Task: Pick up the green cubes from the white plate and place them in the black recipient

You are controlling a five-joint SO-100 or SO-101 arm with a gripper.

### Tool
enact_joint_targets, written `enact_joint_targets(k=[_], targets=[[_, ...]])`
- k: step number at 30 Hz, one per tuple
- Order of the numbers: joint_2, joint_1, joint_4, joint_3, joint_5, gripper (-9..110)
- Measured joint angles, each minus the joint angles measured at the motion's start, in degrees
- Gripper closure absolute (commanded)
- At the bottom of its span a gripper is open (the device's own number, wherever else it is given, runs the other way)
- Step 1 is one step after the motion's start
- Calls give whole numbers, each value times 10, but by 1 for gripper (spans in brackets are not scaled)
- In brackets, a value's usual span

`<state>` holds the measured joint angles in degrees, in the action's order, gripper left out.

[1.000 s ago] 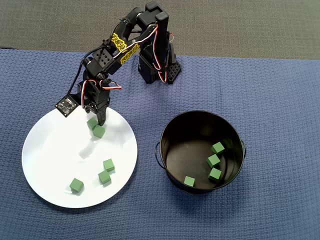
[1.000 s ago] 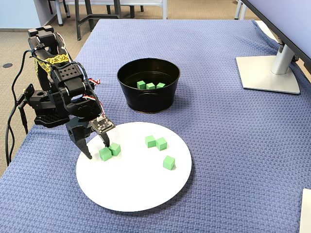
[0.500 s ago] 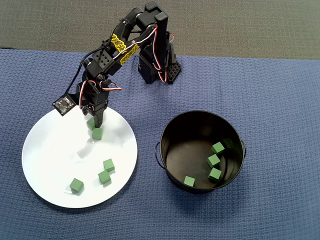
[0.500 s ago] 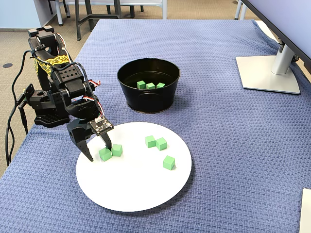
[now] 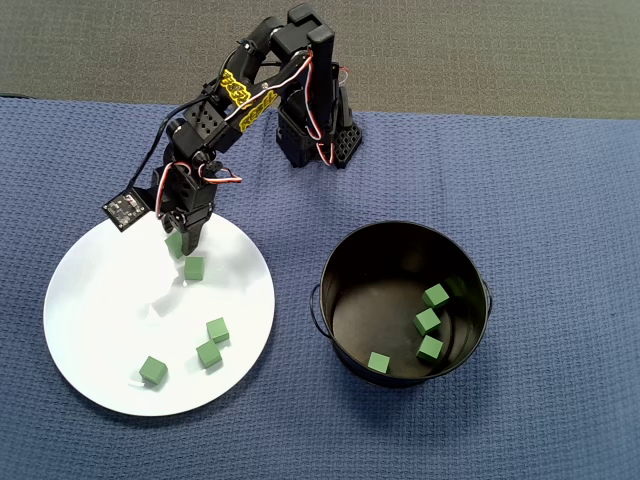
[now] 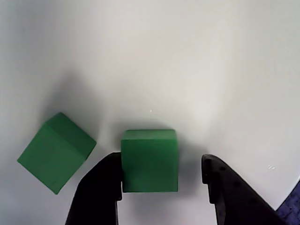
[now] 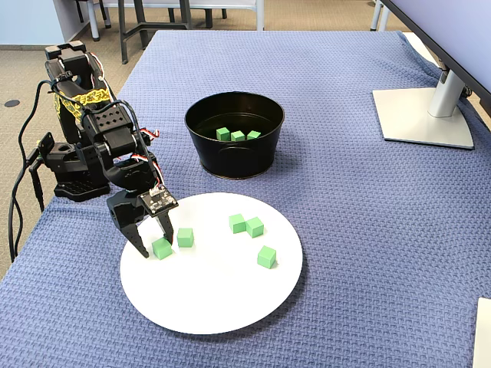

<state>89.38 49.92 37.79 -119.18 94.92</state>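
Note:
The white plate (image 5: pixel 100 300) holds several green cubes. My gripper (image 5: pixel 180 240) is down on the plate's far edge, open, with its jaws on either side of one green cube (image 6: pixel 150 160). In the wrist view the left finger (image 6: pixel 101 187) touches that cube and the right finger (image 6: pixel 220 187) stands a gap away. A second cube (image 6: pixel 56 152) lies just to the left. In the fixed view the gripper (image 7: pixel 157 247) straddles the cube (image 7: pixel 162 248) at the plate's left edge (image 7: pixel 215 291). The black recipient (image 5: pixel 335 270) holds several green cubes (image 5: pixel 427 321).
Three more cubes (image 5: pixel 217 329) lie on the near half of the plate in the overhead view. The arm's base (image 5: pixel 315 140) stands at the back of the blue cloth. A monitor stand (image 7: pixel 422 115) is at the far right of the fixed view.

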Motion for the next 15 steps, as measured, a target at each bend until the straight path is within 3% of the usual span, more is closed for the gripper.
enact_joint_targets(k=[15], targets=[[-15,-2,-17,1,-7,101]])
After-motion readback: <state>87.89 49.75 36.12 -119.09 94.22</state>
